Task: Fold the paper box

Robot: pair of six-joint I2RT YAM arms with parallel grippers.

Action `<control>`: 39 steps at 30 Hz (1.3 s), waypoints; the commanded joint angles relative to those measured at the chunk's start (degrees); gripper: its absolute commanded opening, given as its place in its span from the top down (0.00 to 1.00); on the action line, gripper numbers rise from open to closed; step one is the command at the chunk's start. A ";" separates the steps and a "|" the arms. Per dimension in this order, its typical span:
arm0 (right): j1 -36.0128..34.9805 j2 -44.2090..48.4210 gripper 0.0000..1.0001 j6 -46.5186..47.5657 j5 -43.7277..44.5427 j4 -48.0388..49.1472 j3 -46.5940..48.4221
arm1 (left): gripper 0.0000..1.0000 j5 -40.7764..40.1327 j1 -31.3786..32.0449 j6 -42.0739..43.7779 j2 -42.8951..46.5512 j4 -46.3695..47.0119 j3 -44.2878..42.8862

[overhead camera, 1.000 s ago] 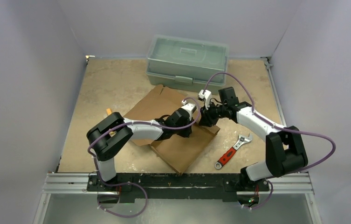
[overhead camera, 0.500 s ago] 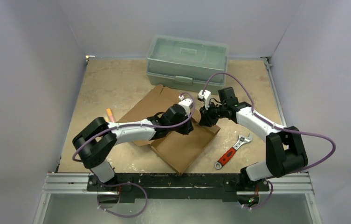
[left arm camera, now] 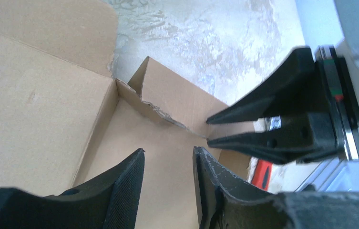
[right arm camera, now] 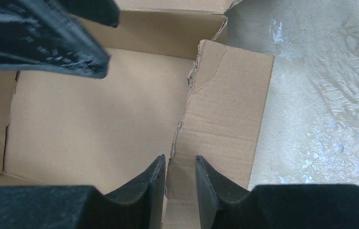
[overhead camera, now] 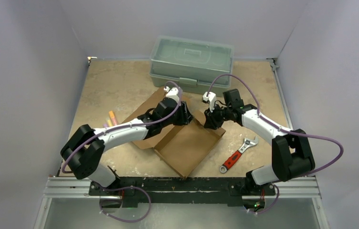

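Paper box first: the plain brown corrugated cardboard paper box [overhead camera: 187, 145] lies in the middle of the mottled tan table [overhead camera: 110, 81], set diagonally, one corner pointing at the near edge. I see its floor panel open to the top camera, low walls raised along the far sides, and a wide flap lying flat out to the far left, under my left arm.

My left gripper [left arm camera: 169, 149] hangs over the floor panel close to the far corner, fingers spread, nothing between them. My right gripper [right arm camera: 179, 157] is at the box's right far wall, the one with the torn edge. Its fingers stand narrowly apart, one inside the box and one outside, with the wall's edge between them. I can't tell whether they actually bite the cardboard. The two grippers face each other, near but apart.

Further out, a grey-green lidded plastic toolbox [overhead camera: 191, 59] sits just beyond the box on the far side. A red-handled metal adjustable wrench [overhead camera: 237, 155] lies near on the right, and small orange and pink sticks [overhead camera: 112, 116] lie on the left.
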State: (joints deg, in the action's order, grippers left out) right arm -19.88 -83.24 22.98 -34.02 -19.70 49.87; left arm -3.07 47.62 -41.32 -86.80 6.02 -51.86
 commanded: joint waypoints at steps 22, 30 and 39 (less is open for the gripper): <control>-0.31 0.93 0.68 -0.03 -0.87 -0.07 1.20 | 0.62 -6.37 -1.85 -19.15 -12.63 13.60 -3.55; -0.33 0.98 0.67 0.13 -1.13 -0.20 1.20 | 0.68 -5.62 -1.91 -20.33 -14.71 14.20 -4.58; -0.28 1.15 0.67 0.61 -1.47 -0.55 1.20 | 0.82 -5.38 -2.43 -20.71 -15.85 15.02 -4.33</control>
State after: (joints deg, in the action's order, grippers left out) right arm -19.88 -83.24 23.03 -34.09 -19.73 49.87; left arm -7.94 45.76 -60.97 -101.71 18.11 -54.24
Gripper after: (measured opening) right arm 0.327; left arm 0.213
